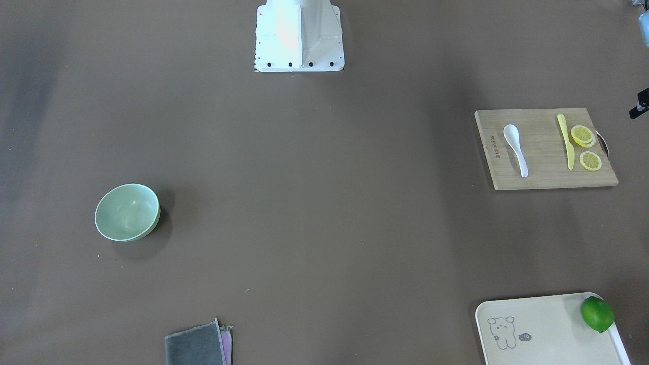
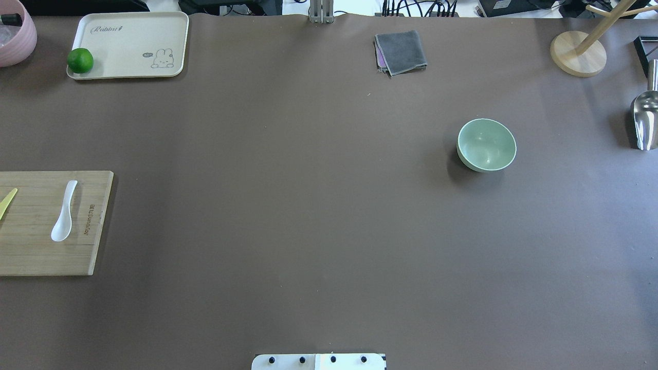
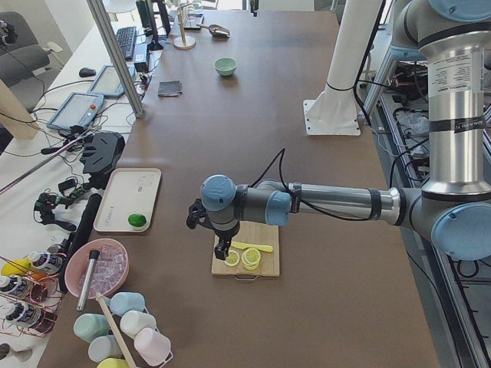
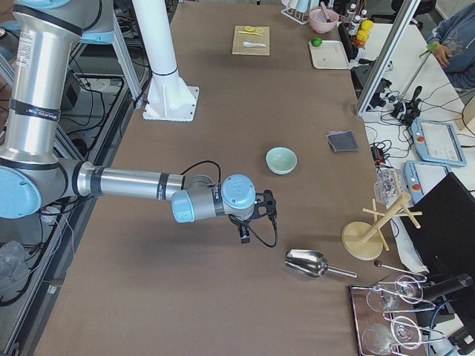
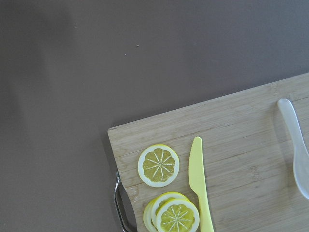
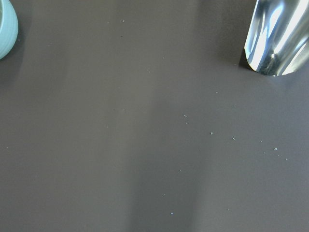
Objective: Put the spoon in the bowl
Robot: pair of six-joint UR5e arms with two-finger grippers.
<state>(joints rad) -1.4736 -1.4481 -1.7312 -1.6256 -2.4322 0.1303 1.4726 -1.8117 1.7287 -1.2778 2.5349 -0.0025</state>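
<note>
The white spoon (image 1: pixel 515 149) lies on a wooden cutting board (image 1: pixel 542 172), also in the overhead view (image 2: pixel 64 211) and at the right edge of the left wrist view (image 5: pixel 297 145). The mint-green bowl (image 1: pixel 127 211) stands empty on the brown table, far from the spoon, also in the overhead view (image 2: pixel 486 144). My left gripper (image 3: pixel 223 251) shows only in the exterior left view, above the board's lemon end; it is open. My right gripper (image 4: pixel 243 236) shows only in the exterior right view, above the table short of the bowl (image 4: pixel 281 160); it is open.
A yellow knife (image 1: pixel 566 141) and lemon slices (image 1: pixel 583 136) share the board. A cream tray (image 2: pixel 128 46) holds a lime (image 2: pixel 80 60). A grey cloth (image 2: pixel 401 51), a metal scoop (image 2: pixel 643 121) and a wooden stand (image 2: pixel 578 53) are near the table's edges.
</note>
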